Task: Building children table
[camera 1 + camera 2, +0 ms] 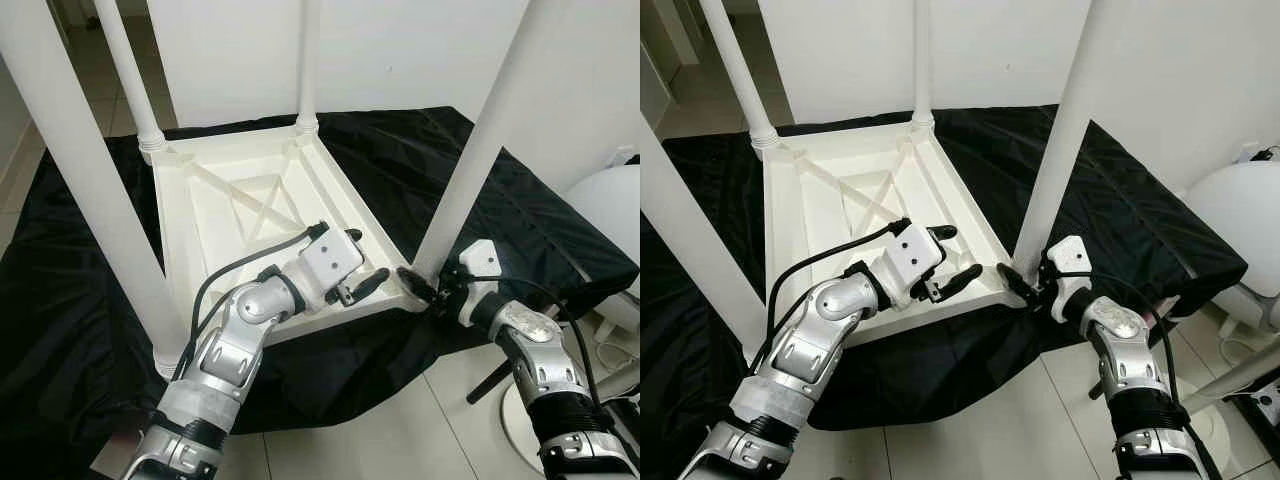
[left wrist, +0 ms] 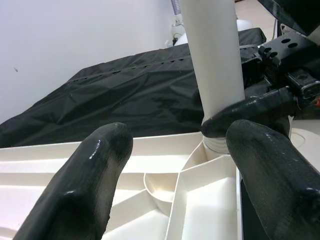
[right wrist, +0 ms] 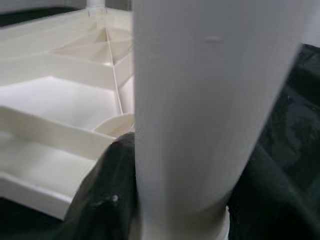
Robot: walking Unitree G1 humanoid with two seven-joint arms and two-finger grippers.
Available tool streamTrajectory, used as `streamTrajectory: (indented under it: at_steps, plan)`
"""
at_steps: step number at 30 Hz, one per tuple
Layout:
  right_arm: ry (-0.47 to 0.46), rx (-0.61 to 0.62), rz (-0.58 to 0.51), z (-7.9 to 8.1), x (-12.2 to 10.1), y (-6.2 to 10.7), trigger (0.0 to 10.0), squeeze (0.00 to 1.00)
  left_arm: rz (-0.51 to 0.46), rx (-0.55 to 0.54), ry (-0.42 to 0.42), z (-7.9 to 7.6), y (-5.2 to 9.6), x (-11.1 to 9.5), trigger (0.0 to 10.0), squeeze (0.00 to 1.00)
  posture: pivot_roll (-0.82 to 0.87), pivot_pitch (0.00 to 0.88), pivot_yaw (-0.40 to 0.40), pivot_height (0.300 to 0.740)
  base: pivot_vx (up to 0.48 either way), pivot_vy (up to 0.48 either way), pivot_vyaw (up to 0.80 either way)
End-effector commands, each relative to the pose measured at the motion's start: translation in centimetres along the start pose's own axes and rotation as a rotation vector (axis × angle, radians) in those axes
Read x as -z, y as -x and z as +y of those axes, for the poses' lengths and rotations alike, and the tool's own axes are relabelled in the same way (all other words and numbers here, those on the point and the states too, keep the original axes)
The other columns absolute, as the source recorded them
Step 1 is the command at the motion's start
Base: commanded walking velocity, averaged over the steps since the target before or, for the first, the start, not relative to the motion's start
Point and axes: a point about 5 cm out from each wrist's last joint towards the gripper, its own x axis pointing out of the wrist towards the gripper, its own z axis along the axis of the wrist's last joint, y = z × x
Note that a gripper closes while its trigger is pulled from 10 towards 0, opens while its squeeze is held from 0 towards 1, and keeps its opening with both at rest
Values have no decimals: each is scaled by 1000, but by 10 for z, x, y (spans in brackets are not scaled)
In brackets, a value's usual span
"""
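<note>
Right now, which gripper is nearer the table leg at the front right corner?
Right. The right gripper clasps the base of that leg; the left gripper hovers open over the upturned tabletop beside it.

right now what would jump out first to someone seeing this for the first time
An upside-down white table lies on a black cloth over a raised table, four legs pointing up. The right gripper clamps the base of the near right leg at its corner socket. The left gripper hovers open above the table's ribbed underside, pointing at that same corner.
</note>
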Motion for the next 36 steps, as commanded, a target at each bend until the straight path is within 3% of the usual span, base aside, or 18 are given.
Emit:
streamTrajectory:
  at_steps: [1, 7, 8, 9, 15, 17, 28, 30, 31, 33, 36]
  plan:
    - [3, -27, 26, 4, 6, -1, 0, 0, -2, -59, -16, 5, -2, -2, 10000, 0, -76, 27, 15, 740, 0, 0, 0]
    - [-26, -20, 22, 5, 10, 1, 0, 0, -1, -68, -19, 6, -1, -1, 10000, 0, -79, 34, 12, 740, 0, 0, 0]
    - [-34, -13, 19, 6, 10, 1, 667, 0, -2, -69, -17, 6, -1, -2, 10000, 0, -82, 39, 14, 740, 0, 0, 0]
    - [-42, -2, 16, 8, 11, 0, 10000, 0, -1, -66, -17, 5, 0, -1, 10000, 0, -88, 44, 12, 740, 0, 0, 0]
    - [-73, 31, 6, 11, 10, 0, 10000, 0, 4, -57, -15, 2, 0, 0, 10000, 0, -94, 57, 12, 740, 0, 0, 0]
    - [-92, 173, 23, 13, 8, -1, 10000, 0, -1, -50, 0, -4, -1, 0, 10000, 0, -102, 69, 9, 740, 0, 0, 0]
    - [-170, 405, 18, 27, 3, -9, 10000, 0, 7, -55, 4, -4, 1, 3, 10000, 0, -97, 60, -1, 740, 0, 0, 0]
    - [-244, 594, 35, 39, 2, -13, 10000, 0, 9, -65, 1, -1, 1, 2, 10000, 0, -93, 46, 1, 740, 0, 0, 0]
    - [-244, 594, 35, 39, 2, -13, 10000, 0, 9, -65, 1, -1, 1, 2, 10000, 0, -93, 46, 1, 740, 0, 0, 0]
    - [-303, 777, 63, 52, 3, -15, 10000, 0, 8, -69, -2, 1, 1, 2, 10000, 0, -94, 38, 3, 740, 0, 0, 0]
    - [-316, 838, 71, 56, 3, -15, 10000, 0, 8, -69, -4, 1, 1, 2, 10000, 0, -94, 38, 3, 740, 0, 0, 0]
